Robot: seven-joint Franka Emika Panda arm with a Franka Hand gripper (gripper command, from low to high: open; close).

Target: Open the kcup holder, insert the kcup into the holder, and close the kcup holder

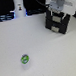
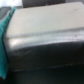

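Opening step in hand: the tool (image 1: 57, 9) hangs right over the kcup holder (image 1: 57, 22), its spread impossible to tell. The kcup (image 1: 25, 59) lies well apart on the tabletop (image 1: 52, 55). Next move: lift the lid.

Claw (image 1: 58, 12) fingertips hidden against the kcup holder (image 1: 58, 22) beneath it, jaw state unreadable, arm cut by the top edge, wrist view blurred, kcup (image 1: 25, 59) markings too small

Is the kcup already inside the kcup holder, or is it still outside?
Outside. The kcup lies on the white table, apart from the kcup holder, where the hand is.
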